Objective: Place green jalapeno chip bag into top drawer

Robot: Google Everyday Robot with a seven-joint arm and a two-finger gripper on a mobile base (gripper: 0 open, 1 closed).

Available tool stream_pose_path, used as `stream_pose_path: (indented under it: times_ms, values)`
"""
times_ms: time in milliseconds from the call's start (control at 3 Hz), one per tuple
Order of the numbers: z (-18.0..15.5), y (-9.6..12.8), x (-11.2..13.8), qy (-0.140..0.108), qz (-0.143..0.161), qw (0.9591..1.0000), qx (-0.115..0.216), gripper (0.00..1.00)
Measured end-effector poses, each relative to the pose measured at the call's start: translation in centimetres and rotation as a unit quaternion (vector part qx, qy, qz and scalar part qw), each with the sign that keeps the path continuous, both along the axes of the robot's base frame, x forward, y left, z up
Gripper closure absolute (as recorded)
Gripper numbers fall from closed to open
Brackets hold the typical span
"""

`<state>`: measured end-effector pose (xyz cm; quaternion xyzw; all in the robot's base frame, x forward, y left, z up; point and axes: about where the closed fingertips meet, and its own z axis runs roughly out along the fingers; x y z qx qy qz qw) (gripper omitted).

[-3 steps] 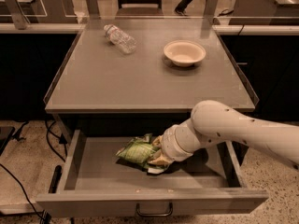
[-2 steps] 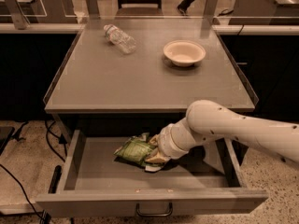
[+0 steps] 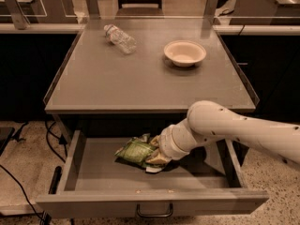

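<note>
The top drawer (image 3: 89, 175) is pulled open below the grey cabinet top, its dark bar handle (image 3: 154, 213) at the front centre. The green jalapeno chip bag (image 3: 135, 150) lies crumpled on the drawer floor near the back middle. My gripper (image 3: 157, 159) is inside the drawer at the bag's right end, reaching in from the right on the white arm (image 3: 225, 128). The wrist hides the fingers where they meet the bag.
A clear plastic bottle (image 3: 120, 38) lies on its side at the back left of the cabinet top (image 3: 117, 83). A beige bowl (image 3: 184, 52) stands at the back right. Cables (image 3: 28, 172) run over the floor on the left.
The arm has shifted slightly left and further into the drawer. The bag lies in about the same spot.
</note>
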<state>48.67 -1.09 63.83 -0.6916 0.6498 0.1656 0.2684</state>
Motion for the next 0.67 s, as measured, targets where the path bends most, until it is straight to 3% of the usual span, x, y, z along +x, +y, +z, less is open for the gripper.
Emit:
stream_pose_path:
  times_ms: [667]
  values:
    - [0.00,0.01,0.00,0.000,0.000,1.0000,0.000,0.00]
